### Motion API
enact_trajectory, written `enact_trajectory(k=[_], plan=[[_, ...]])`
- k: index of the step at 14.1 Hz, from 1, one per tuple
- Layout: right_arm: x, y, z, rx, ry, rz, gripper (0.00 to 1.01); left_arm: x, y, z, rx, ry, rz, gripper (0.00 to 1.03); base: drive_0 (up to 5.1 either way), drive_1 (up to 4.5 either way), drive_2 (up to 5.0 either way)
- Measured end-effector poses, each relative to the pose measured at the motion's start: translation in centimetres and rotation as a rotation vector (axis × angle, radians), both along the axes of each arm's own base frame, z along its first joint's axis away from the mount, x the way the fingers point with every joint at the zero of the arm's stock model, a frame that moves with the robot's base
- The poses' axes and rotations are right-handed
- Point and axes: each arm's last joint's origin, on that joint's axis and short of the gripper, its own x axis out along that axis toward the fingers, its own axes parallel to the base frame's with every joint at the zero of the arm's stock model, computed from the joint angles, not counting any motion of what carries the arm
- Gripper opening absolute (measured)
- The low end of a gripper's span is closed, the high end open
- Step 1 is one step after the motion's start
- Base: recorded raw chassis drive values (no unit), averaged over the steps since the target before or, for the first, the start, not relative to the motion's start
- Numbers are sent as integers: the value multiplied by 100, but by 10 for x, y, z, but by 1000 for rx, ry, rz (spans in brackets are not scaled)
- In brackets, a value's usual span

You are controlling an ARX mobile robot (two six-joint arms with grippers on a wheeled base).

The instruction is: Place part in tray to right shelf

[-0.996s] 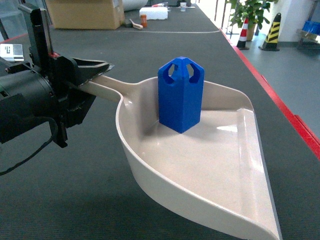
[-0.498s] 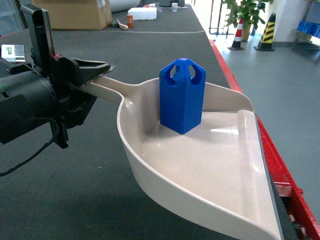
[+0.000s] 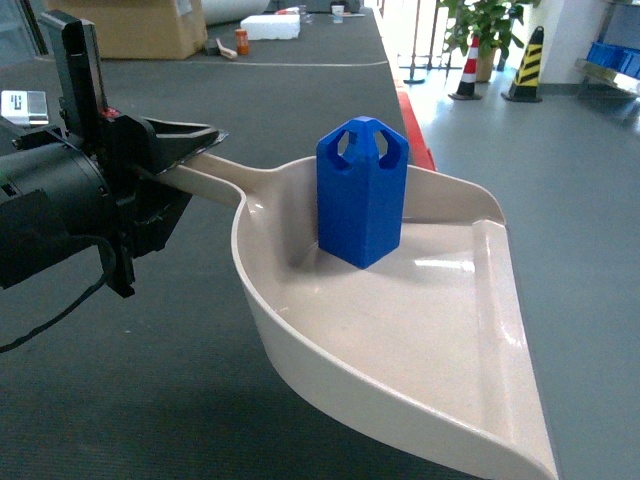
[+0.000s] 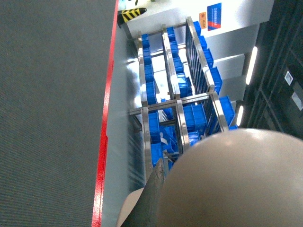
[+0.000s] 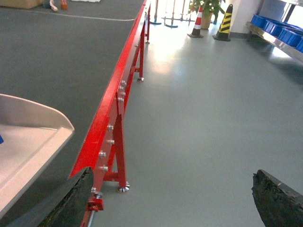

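Note:
The blue part stands upright at the back of the cream tray. My left gripper is shut on the tray's long handle and holds it level above the dark table. In the left wrist view the tray's underside fills the lower right, with one dark finger against it. My right gripper is open and empty over the grey floor, with the tray's lip to its left. I cannot tell whether the far steel rack with blue crates is the right shelf.
The dark table ends in a red rail on bolted red legs, with grey floor beyond. Striped traffic cones and a potted plant stand far back. A cardboard box sits on the table's far end.
The background has slid left in the head view: the table's red edge moved from far right to behind the part and open floor now shows. Tray, part and left gripper keep their places.

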Motion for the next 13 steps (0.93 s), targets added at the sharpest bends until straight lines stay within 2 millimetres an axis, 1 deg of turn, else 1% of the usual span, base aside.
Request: enact_trajectory(k=[12, 13], plan=[[0, 0, 0, -1, 3, 0, 98, 0, 0, -1, 1, 4, 2, 14, 0, 0, 0], [0, 0, 0, 0, 0, 0, 98, 0, -1, 0, 0, 1, -4, 14, 517, -228, -228]])
